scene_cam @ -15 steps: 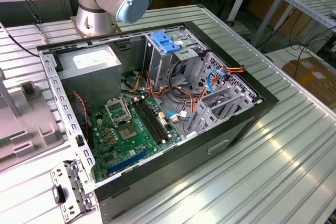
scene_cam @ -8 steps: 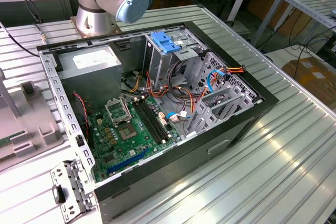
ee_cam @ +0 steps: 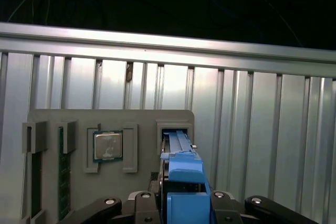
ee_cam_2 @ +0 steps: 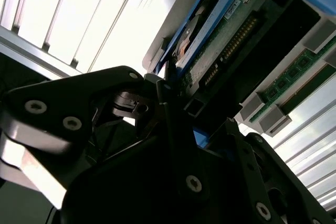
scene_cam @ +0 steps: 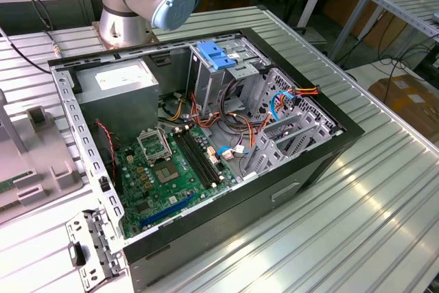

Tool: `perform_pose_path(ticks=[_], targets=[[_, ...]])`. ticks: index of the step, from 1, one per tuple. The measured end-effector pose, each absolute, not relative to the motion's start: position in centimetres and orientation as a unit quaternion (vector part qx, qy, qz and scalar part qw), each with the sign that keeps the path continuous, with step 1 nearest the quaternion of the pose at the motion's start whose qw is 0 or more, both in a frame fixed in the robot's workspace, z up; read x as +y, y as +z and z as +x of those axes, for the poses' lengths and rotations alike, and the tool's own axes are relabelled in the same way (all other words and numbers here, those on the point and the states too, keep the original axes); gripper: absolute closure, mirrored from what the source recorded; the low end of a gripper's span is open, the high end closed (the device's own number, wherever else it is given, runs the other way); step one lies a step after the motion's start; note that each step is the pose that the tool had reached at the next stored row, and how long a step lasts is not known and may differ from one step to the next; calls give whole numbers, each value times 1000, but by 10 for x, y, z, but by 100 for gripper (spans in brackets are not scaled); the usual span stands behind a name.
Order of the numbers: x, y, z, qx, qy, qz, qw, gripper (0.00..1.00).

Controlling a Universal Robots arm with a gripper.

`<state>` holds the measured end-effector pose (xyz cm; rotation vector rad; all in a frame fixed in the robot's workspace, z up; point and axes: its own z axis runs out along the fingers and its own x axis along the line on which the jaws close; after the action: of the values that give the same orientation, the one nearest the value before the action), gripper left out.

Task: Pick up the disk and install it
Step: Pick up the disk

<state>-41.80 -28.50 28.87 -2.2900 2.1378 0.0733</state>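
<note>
Disk [ee_cam: 184, 169] tight btw fingers [ee_cam_2: 170, 124], at grey fixture [ee_cam: 142, 121]

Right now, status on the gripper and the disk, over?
Gripper down at the disk. Disk edge-on in a slot of the grey holder, not yet in the open case. Processor seated in a neighbouring pocket, apart from the disk.

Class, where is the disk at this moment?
In the first wrist view the disk is seen edge-on at the end slot of the grey holder, with the processor chip in the neighbouring recess.
</note>
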Motion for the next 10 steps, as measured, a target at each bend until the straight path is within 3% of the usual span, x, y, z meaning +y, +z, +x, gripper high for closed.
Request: perform_pose_path(ticks=[10], targets=[[-285,290,-418,682,23,-731,4,63]])
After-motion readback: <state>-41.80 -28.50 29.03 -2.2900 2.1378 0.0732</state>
